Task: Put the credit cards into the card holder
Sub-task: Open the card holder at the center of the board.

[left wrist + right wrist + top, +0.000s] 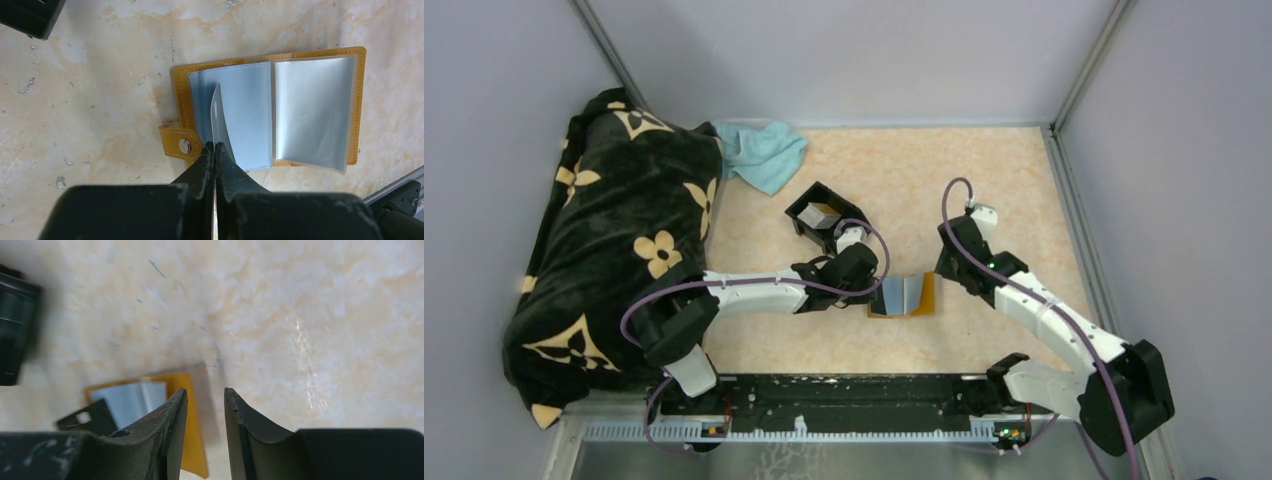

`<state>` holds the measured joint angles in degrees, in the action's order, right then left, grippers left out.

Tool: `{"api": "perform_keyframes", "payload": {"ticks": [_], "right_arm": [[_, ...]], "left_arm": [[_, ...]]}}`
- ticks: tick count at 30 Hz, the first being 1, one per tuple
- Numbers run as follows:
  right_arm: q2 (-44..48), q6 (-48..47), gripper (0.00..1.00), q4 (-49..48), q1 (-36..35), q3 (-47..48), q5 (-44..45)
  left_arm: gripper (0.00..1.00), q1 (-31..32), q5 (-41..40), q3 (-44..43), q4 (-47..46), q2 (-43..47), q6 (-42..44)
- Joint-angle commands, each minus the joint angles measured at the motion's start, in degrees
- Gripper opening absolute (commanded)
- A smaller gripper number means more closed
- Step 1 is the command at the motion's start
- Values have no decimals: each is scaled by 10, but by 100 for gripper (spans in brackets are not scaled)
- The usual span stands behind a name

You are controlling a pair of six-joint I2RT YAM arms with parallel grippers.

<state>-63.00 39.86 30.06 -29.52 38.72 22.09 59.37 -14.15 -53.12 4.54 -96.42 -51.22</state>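
An orange holder (180, 95) lies open on the table (100, 100). At the holder's snap-tab edge, the left gripper (215, 148) is clenched on one clear sleeve (219, 117), standing it up off the other pages. The right gripper (205, 396) hovers to the holder's right, jaws parted and empty. The cards (821, 212) sit in a black tray (804, 200) behind and left of the holder. It would be best to hold the sleeve steady and lightly taut, without tugging the holder along, while the right arm comes in to the holder.

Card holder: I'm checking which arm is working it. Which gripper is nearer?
Left. The left gripper is at the edge of the card holder, shut on a thin clear sheet there; the right gripper hovers open beside it, not touching.
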Motion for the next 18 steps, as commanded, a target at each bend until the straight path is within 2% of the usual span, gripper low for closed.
{"api": "perform_keyframes", "payload": {"ticks": [1, 9, 18], "right_arm": [[43, -23, 32, 0, -5, 72, -6], [5, -6, 0, -63, -20, 73, -116], [-43, 40, 0, -155, -33, -32, -160]], "left_arm": [[0, 0, -5, 20, 51, 0, 24], [0, 0, -3, 20, 48, 0, 23], [0, 0, -4, 19, 50, -2, 23]]}}
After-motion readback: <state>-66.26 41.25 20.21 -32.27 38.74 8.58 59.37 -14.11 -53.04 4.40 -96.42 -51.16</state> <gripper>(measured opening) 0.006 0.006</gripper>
